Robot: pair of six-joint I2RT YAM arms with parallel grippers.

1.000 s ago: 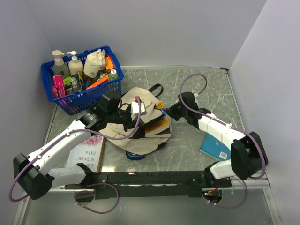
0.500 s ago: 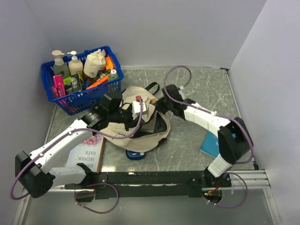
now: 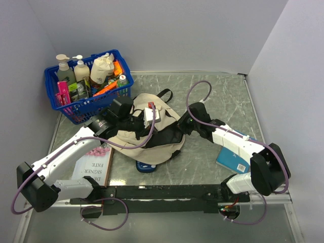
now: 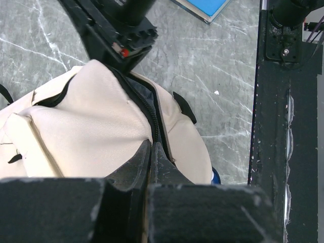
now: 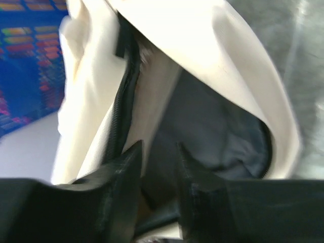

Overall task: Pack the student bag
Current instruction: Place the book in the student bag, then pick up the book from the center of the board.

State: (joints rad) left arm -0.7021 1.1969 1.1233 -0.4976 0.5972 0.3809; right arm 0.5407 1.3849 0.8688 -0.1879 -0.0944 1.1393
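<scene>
Holding the bag point(image 3: 152, 147) at the centre of the table point(image 3: 223, 96), our left gripper point(image 4: 152, 148) clamps its zipper edge; the mouth faces three o'clock, where our nearer right gripper point(image 5: 158, 154) is moving, jaws parted.

The student bag point(image 3: 152, 148) is matt cream cloth with a fine woven grain, its zipper trim black and its lining a smooth dark grey. Under it the table point(image 3: 223, 96) looks like grey marbled stone, faintly glossy. Upper left, the basket point(image 3: 86, 109) is moulded blue plastic
</scene>
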